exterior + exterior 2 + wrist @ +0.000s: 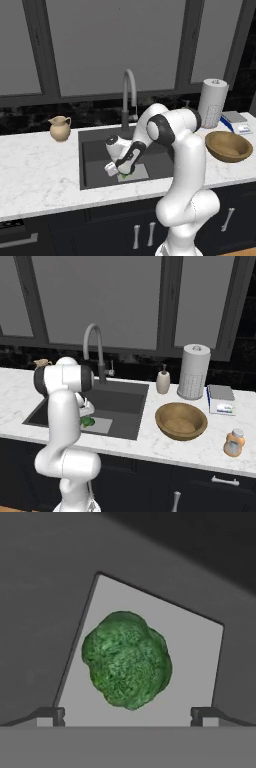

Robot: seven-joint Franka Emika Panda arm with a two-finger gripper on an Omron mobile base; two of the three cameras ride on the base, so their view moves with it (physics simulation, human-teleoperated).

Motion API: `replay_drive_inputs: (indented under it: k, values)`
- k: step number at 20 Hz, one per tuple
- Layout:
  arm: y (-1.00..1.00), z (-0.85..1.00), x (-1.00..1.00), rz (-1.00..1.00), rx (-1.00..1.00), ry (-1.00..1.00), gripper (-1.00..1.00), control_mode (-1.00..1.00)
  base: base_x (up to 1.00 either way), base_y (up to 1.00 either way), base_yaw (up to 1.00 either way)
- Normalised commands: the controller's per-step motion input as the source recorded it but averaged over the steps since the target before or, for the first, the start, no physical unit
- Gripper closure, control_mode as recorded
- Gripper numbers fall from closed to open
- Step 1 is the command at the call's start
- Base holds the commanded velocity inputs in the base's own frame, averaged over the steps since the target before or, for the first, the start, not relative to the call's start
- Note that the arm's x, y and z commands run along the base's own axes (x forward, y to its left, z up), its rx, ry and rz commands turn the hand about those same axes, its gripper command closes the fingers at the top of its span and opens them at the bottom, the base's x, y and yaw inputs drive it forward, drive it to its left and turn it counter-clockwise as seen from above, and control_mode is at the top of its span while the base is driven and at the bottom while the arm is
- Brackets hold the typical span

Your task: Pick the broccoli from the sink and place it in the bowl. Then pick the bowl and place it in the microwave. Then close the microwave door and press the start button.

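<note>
On the marble counter (150, 443) sat one bowl (181, 420); one broccoli (127, 659) lay on the sink (95, 157) drain plate (the bottle (234, 442) appeared from the right base), gripper (127, 714) spread wide, holding nothing.

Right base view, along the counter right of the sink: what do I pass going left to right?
soap dispenser → bowl → paper towel roll → white and blue box → small orange bottle
</note>
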Motion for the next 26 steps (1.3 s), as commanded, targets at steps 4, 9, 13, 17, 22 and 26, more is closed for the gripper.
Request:
replay_drive_inputs:
  k: [4,9,13,17,22,26]
  values:
    - [0.0,-0.25,0.31,0.0,-0.02,0.01,-1.0,-1.0,0.0,0.0,0.0]
    - [0.0,-0.2,0.26,0.0,-0.01,0.0,-1.0,-1.0,0.0,0.0,0.0]
    - [0.0,-0.21,0.24,0.0,0.0,0.0,-1.0,-1.0,0.0,0.0,0.0]
    - [0.0,-0.21,0.26,0.0,0.0,0.0,-1.0,-1.0,0.0,0.0,0.0]
    - [0.0,-0.2,0.13,0.0,0.0,0.0,-1.0,-1.0,0.0,0.0,0.0]
    - [-0.04,-0.24,0.0,0.0,0.0,0.0,-1.0,-1.0,0.0,0.0,0.0]
